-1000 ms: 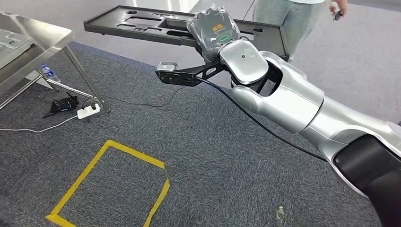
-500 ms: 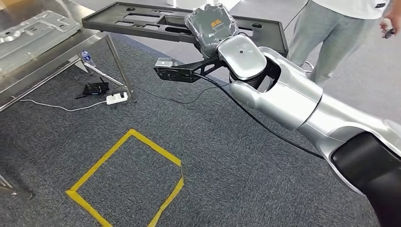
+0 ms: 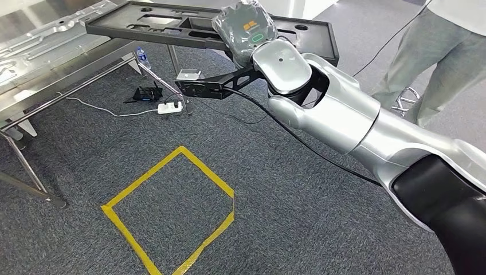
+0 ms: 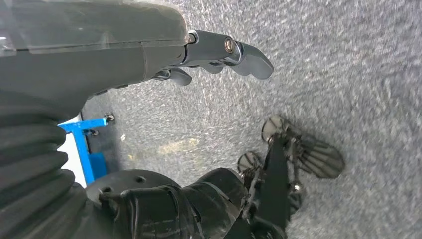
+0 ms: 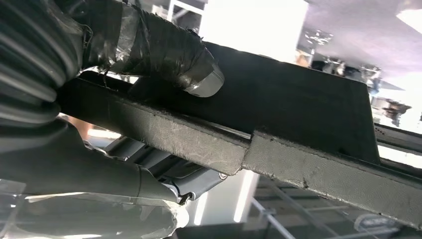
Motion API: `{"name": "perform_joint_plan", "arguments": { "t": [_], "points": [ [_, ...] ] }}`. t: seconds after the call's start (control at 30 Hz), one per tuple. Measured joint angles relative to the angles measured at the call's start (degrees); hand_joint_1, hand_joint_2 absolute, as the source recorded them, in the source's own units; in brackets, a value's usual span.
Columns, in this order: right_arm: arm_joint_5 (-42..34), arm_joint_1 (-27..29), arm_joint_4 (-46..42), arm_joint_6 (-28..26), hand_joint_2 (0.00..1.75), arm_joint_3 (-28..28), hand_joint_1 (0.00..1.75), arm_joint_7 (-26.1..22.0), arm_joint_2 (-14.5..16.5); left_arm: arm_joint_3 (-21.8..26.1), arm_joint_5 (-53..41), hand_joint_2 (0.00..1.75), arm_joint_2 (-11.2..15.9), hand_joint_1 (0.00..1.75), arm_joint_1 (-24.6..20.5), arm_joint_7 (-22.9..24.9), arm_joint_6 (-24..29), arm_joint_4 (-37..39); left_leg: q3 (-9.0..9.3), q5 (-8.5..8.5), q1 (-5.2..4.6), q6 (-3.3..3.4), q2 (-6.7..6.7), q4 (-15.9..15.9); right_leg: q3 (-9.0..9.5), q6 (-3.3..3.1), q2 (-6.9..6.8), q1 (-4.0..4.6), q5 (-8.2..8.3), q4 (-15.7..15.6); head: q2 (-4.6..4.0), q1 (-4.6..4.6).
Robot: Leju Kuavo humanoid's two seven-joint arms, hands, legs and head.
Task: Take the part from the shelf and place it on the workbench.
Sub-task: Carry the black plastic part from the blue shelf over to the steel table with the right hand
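**Part in hand, worktop close, set-down still to come**

Head view: long black part (image 3: 172,26), flat and full of cut-outs, carried level in the air by the right hand (image 3: 243,31), which sits under a clear plastic wrap and grips the part near its middle. Silver right arm stretching in from the lower right corner. Steel worktop (image 3: 40,63) at the upper left, with a pressed metal panel (image 3: 51,34) lying on it and thin legs reaching down to grey carpet. Near end of the part looks to lie above the worktop's edge, though not resting on it. Yellow tape square (image 3: 172,212) on the carpet below. White power strip (image 3: 171,106) and water bottle (image 3: 142,57) on the floor under the worktop. Legs of a person (image 3: 441,57) standing at the upper right.

Left wrist view: left hand (image 4: 149,59) hanging over grey carpet, fingers (image 4: 234,52) open, nothing between them.

Right wrist view: close on the part's thick edge, with a taped thumb (image 5: 164,55) pressed flat on one face and fingers wrapped beneath. Firm clasp.

Judged progress: pick-up from the shelf done and carrying nearly finished. Left to do: bring the part fully over the worktop, lower it and let go.
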Motion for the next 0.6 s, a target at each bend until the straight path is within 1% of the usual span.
{"name": "perform_joint_plan", "arguments": {
  "t": [0.03, 0.07, 0.1, 0.13, 0.17, 0.2, 0.23, 0.27, 0.3, 0.33, 0.37, 0.4, 0.43, 0.47, 0.5, 0.53, 0.57, 0.6],
  "points": [
    [0.1, -0.1, 0.1, 0.0, 1.75, 0.0, 1.75, 0.0, 0.0, 0.0, 0.0, 1.75, 0.0, 0.00, -0.1, -0.1, 0.0, 0.0, 0.81, 0.19, -0.34, 0.28, 0.60, -1.6, 0.05, 0.21, -0.48, 0.14, -0.12, 0.0, 0.00, 0.03],
    [0.1, -0.2, 0.2, 0.1, 1.75, 0.0, 1.75, 0.0, 0.1, 0.0, 0.0, 1.75, 0.0, 0.00, -0.1, -0.1, 0.0, 0.0, 0.92, 0.02, -0.65, 0.54, 0.44, -1.9, 0.11, 0.43, -0.98, 0.21, -0.23, 0.0, 0.00, 0.09],
    [0.1, -0.3, 0.3, 0.1, 1.75, 0.0, 1.75, 0.0, 0.1, 0.0, 0.0, 1.75, 0.1, 0.00, -0.1, -0.2, 0.0, 0.0, 0.91, 0.13, -0.66, 0.84, -0.26, -2.1, 0.29, 0.70, -1.52, 0.22, -0.36, 0.0, 0.00, 0.13],
    [0.1, -0.3, 0.3, 0.2, 1.75, 0.0, 1.75, 0.0, 0.2, 0.0, 0.0, 1.75, 0.1, 0.00, 0.0, -0.2, 0.0, 0.0, 1.12, 0.20, -0.54, 1.10, -0.87, -2.3, 0.41, 1.03, -1.69, 0.12, -0.61, 0.0, 0.00, 0.15],
    [0.2, -0.4, 0.4, 0.2, 1.75, 0.0, 1.75, 0.0, 0.3, 0.0, 0.0, 1.75, 0.1, 0.00, 0.1, -0.2, 0.0, 0.0, 1.38, 0.29, -0.40, 1.39, -1.47, -2.6, 0.31, 1.35, -1.01, -0.02, -1.16, 0.6, 0.00, 0.24],
    [0.2, -0.6, 0.4, 0.2, 1.75, 0.0, 1.75, 0.0, 0.4, 0.0, 0.0, 1.75, 0.1, 0.00, 0.1, -0.2, 0.0, 0.0, 1.64, 0.41, -0.21, 1.73, -1.98, -2.9, -0.30, 1.58, 0.18, -0.14, -2.18, 2.2, 0.01, 0.33],
    [0.2, -0.8, 0.5, 0.2, 1.75, 0.0, 1.75, 0.0, 0.4, 0.0, 0.0, 1.75, 0.1, 0.00, 0.0, -0.3, 0.0, 0.0, 1.81, 0.48, -0.06, 2.01, -2.46, -3.0, -1.60, 1.74, 1.75, -0.32, -3.65, 5.0, 0.01, 0.48],
    [0.2, -0.9, 0.6, 0.3, 1.75, 0.0, 1.75, -0.1, 0.4, 0.0, 0.0, 1.75, 0.1, 0.00, 0.0, -0.4, -0.1, 0.0, 1.83, 0.48, -0.05, 2.25, -3.00, -3.0, -3.43, 1.82, 3.18, -0.41, -5.32, 8.7, 0.01, 0.59],
    [0.2, -0.9, 0.6, 0.3, 1.75, 0.0, 1.75, -0.1, 0.4, 0.0, 0.0, 1.75, 0.1, 0.00, -0.1, -0.4, -0.1, 0.0, 1.81, 0.48, -0.05, 2.42, -3.62, -3.0, -5.41, 1.90, 3.91, -0.47, -6.68, 12.4, 0.01, 0.66],
    [0.2, -0.8, 0.7, 0.3, 1.75, 0.0, 1.75, -0.2, 0.4, 0.0, 0.0, 1.75, 0.1, 0.00, -0.2, -0.5, -0.2, 0.0, 1.82, 0.45, -0.03, 2.47, -4.35, -2.9, -6.92, 1.99, 4.28, -0.54, -7.22, 15.0, 0.00, 0.70],
    [0.2, -0.6, 0.8, 0.4, 1.75, 0.1, 1.75, -0.2, 0.4, 0.0, 0.0, 1.75, 0.1, 0.00, -0.2, -0.6, -0.4, 0.0, 1.82, 0.41, -0.01, 2.47, -5.16, -2.8, -7.55, 2.06, 4.44, -0.64, -6.71, 15.7, 0.00, 0.71],
    [0.2, -0.5, 0.9, 0.5, 1.75, 0.1, 1.75, -0.3, 0.4, 0.0, 0.0, 1.75, 0.1, 0.00, -0.2, -0.6, -0.5, 0.0, 1.81, 0.35, 0.02, 2.42, -6.00, -2.7, -7.08, 2.07, 4.59, -0.77, -5.21, 14.2, 0.00, 0.72],
    [0.2, -0.5, 0.9, 0.5, 1.75, 0.1, 1.75, -0.3, 0.4, 0.0, 0.0, 1.75, 0.1, 0.00, -0.1, -0.6, -0.6, 0.0, 1.80, 0.26, 0.08, 2.28, -6.84, -2.4, -5.66, 2.02, 5.16, -0.92, -3.05, 10.8, 0.00, 0.73],
    [0.2, -0.5, 1.0, 0.6, 1.75, 0.1, 1.75, -0.2, 0.4, 0.0, 0.0, 1.75, 0.0, 0.00, -0.1, -0.6, -0.7, 0.0, 1.68, 0.13, 0.12, 2.07, -7.62, -2.2, -3.98, 1.93, 6.54, -1.14, -1.41, 7.0, 0.00, 0.71],
    [0.2, -0.5, 1.0, 0.6, 1.75, 0.1, 1.75, -0.2, 0.4, 0.0, 0.0, 1.75, 0.0, 0.00, -0.1, -0.5, -0.7, 0.0, 1.48, 0.03, 0.14, 1.79, -8.34, -1.8, -2.48, 1.89, 7.72, -1.32, -0.23, 3.7, 0.00, 0.67],
    [0.2, -0.5, 1.0, 0.7, 1.75, 0.1, 1.75, -0.2, 0.4, 0.0, 0.0, 1.75, 0.0, 0.00, -0.1, -0.5, -0.8, 0.0, 1.22, 0.00, 0.24, 1.45, -8.96, -1.6, -1.50, 1.85, 8.64, -1.37, 0.30, 1.7, 0.00, 0.67],
    [0.2, -0.5, 1.0, 0.7, 1.75, 0.1, 1.75, -0.2, 0.5, 0.0, 0.0, 1.75, 0.0, 0.00, 0.0, -0.5, -0.8, 0.0, 0.93, 0.07, 0.38, 1.07, -9.57, -1.6, -1.14, 1.77, 8.99, -1.31, 0.19, 0.9, 0.00, 0.65],
    [0.2, -0.5, 1.0, 0.7, 1.75, 0.1, 1.75, -0.2, 0.5, 0.0, 0.0, 1.75, 0.0, 0.00, 0.0, -0.5, -0.8, 0.0, 0.73, 0.21, 0.57, 0.67, -10.18, -1.7, -1.02, 1.64, 8.38, -1.16, 0.32, 0.7, 0.00, 0.67]
  ]
}}
